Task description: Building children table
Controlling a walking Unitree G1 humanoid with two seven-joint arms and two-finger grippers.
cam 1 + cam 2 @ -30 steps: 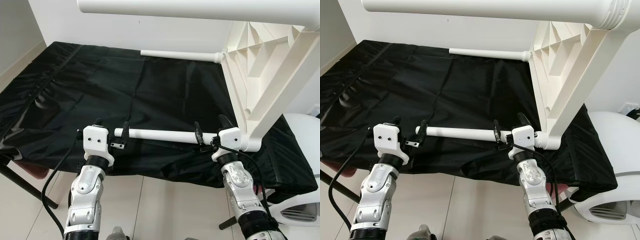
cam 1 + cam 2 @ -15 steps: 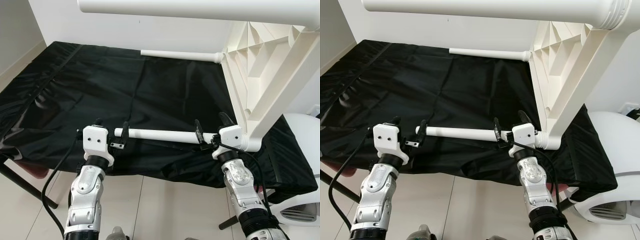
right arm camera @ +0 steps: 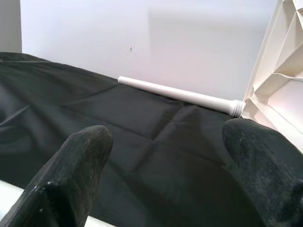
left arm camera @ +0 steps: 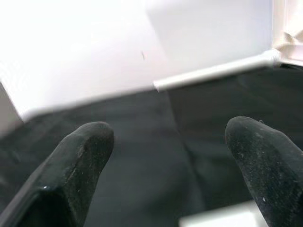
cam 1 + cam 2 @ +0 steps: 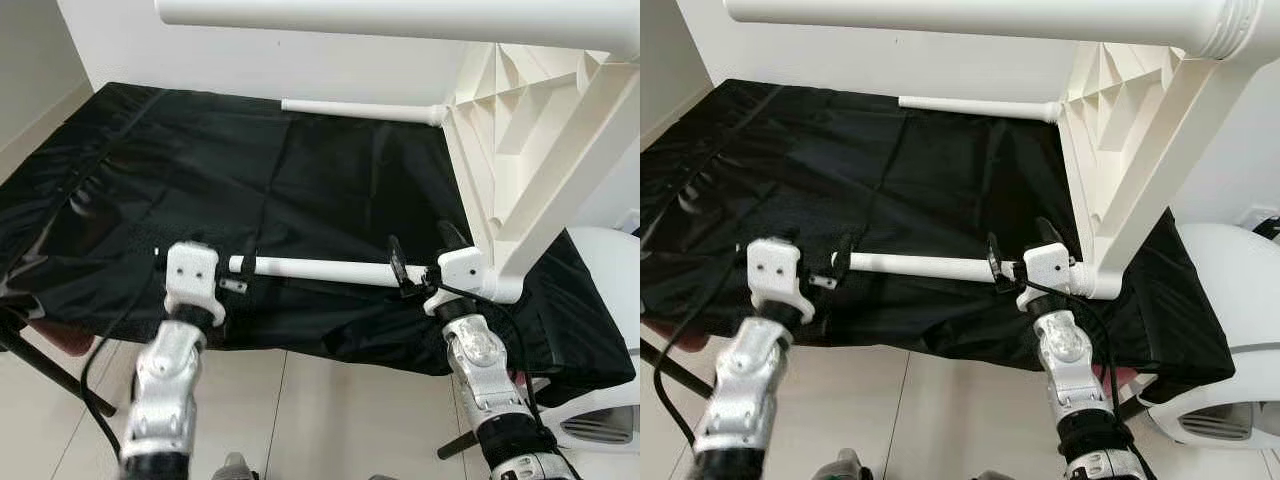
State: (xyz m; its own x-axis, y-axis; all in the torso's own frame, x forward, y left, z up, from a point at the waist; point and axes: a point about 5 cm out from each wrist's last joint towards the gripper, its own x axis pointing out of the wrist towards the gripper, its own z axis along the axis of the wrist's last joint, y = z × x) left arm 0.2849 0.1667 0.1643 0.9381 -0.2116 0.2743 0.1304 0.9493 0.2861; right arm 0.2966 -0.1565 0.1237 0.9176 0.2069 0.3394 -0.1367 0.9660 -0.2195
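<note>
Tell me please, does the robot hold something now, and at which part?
No, it holds nothing. Both grippers reach over the near white table leg: the left gripper at its free end, the right gripper near the tabletop joint, fingers looking open.

Left gripper (image 5: pixel 222 268) slightly higher, blurred.

A black cloth (image 5: pixel 250 170) covers a low surface filling the middle of the scene, creased and drooping over its near edge. A plain white wall (image 5: pixel 240 50) stands behind it at 12 o'clock. Pale floor tiles (image 5: pixel 330 420) show at 6 o'clock, a dark metal leg (image 5: pixel 45 372) slants at 8 o'clock, and a rounded white appliance (image 5: pixel 610 400) sits at 4 o'clock
</note>
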